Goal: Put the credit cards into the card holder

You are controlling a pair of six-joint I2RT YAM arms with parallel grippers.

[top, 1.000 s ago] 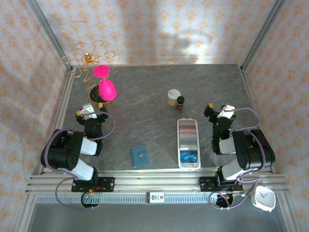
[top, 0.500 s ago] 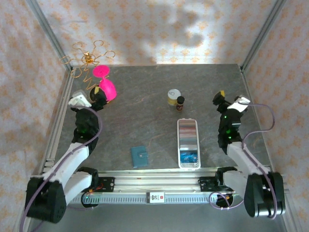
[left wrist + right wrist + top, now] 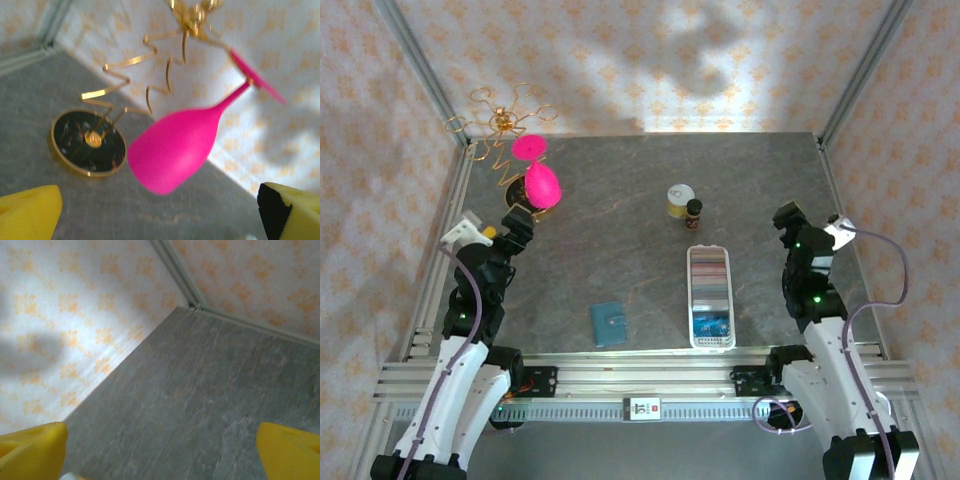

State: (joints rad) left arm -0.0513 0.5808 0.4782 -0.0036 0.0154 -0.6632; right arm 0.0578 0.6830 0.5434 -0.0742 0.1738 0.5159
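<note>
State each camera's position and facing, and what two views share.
Top external: above and behind the arms, looking down on the table; shows left end effector and right end effector.
Left wrist: on the left arm, facing the pink glass and gold stand; yellow fingertips at bottom corners.
Right wrist: on the right arm, facing the table's corner and wall; yellow fingertips below.
Shared: the pink glass, top external and left wrist.

Teal card holder (image 3: 609, 324), pink glass (image 3: 541, 184)

Blurred pink glass (image 3: 175, 150), indistinct credit cards (image 3: 709, 285)
</note>
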